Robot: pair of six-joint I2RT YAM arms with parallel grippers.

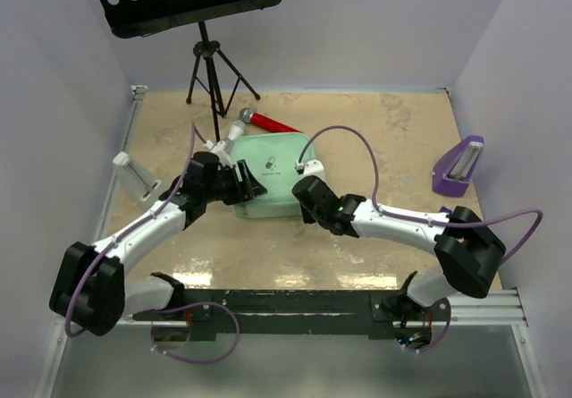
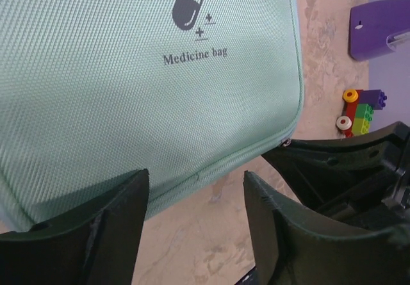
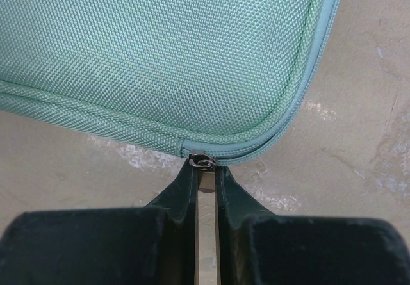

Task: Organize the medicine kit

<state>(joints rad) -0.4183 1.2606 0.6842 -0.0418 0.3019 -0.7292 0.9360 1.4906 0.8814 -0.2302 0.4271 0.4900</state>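
Note:
The medicine kit (image 1: 273, 173) is a mint-green fabric case, zipped shut, lying flat mid-table; its top bears a dark capsule mark and the words "Medicine bag" (image 2: 192, 56). My left gripper (image 1: 245, 187) is open at the kit's left near edge; in the left wrist view the gripper (image 2: 195, 198) has bare table between its fingers and the kit's zipped edge just ahead. My right gripper (image 1: 304, 190) is at the kit's near right corner. In the right wrist view the gripper (image 3: 205, 173) is shut on the metal zipper pull (image 3: 205, 162) against the kit (image 3: 160, 54).
A purple stand (image 1: 458, 167) sits at the right wall and shows in the left wrist view (image 2: 381, 29). A red-handled microphone (image 1: 266, 122) lies behind the kit. A white holder (image 1: 136, 175) is far left. A black tripod (image 1: 214, 71) stands at the back. Toy bricks (image 2: 362, 111) lie right of the kit.

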